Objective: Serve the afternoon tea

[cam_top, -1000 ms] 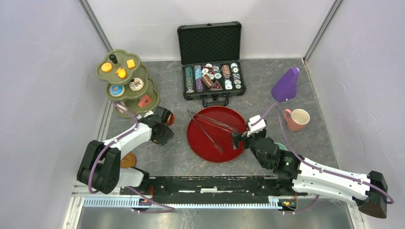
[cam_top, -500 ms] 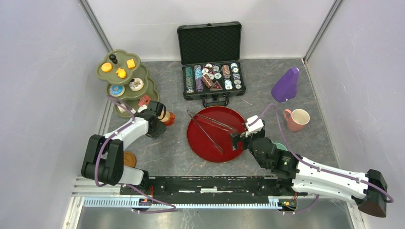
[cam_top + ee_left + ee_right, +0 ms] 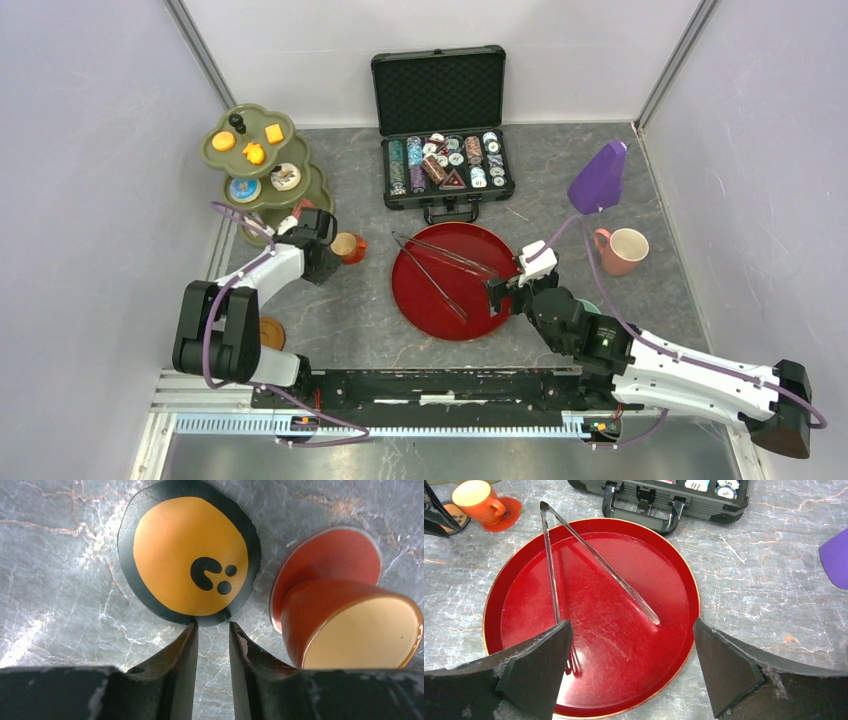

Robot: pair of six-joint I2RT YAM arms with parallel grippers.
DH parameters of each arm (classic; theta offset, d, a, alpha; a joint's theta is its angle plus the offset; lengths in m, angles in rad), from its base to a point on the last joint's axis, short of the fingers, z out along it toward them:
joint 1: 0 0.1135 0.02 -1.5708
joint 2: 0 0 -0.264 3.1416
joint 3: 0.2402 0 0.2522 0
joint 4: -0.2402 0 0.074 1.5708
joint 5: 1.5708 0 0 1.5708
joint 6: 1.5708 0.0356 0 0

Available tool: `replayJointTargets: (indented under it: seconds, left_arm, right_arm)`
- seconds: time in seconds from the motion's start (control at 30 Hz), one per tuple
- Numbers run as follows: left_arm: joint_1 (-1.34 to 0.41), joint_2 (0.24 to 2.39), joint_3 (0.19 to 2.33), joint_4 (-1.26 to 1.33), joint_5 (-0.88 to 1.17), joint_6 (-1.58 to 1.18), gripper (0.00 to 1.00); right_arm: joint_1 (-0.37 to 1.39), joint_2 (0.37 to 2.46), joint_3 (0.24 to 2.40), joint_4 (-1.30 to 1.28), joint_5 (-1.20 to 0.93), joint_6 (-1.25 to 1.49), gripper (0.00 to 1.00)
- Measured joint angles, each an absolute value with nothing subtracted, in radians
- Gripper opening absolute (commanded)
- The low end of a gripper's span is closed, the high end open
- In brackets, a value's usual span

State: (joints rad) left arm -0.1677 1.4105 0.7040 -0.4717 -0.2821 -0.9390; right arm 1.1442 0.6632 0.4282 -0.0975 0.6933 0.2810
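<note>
Olive-green three-tier stand (image 3: 258, 117), ten o'clock: orange biscuits (image 3: 223, 141) on top, small toy donuts (image 3: 245, 189) below.
Dark-red round tray (image 3: 664, 565), four o'clock of stand: metal tongs (image 3: 644, 607).
Left claw (image 3: 212, 626): barely parted, empty.
Right claw (image 3: 632, 624): wide apart, empty.

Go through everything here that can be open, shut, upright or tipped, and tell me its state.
Case: open, lid upright.
Orange cup: upright on its saucer, empty.
Pink cup: upright, empty.
Tongs: spread, lying on red tray.
Three-tier stand: upright, loaded.
Left gripper: nearly closed, holding nothing.
Right gripper: wide open, empty.
</note>
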Motion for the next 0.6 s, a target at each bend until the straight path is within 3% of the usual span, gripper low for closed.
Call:
replayJointTargets:
  seconds: [0.17,0.33,0.6]
  left_arm:
    - [-0.13,1.424,0.706,-0.426,-0.227,-0.924,0.36]
    - [-0.128,1.398,0.701,-0.421,-0.17,-0.904,0.54]
    - [-0.128,1.105,0.64,-0.482,-0.019,-0.884,0.76]
  right_arm:
    - [1.144,0.65,0.431,-0.115,0.701,0.283,0.98]
    - [1.144,0.66,0.436,-0.149,0.72,0.283,0.98]
    - [1.14,0.713,0.436,-0.153,0.848,0.233,0.98]
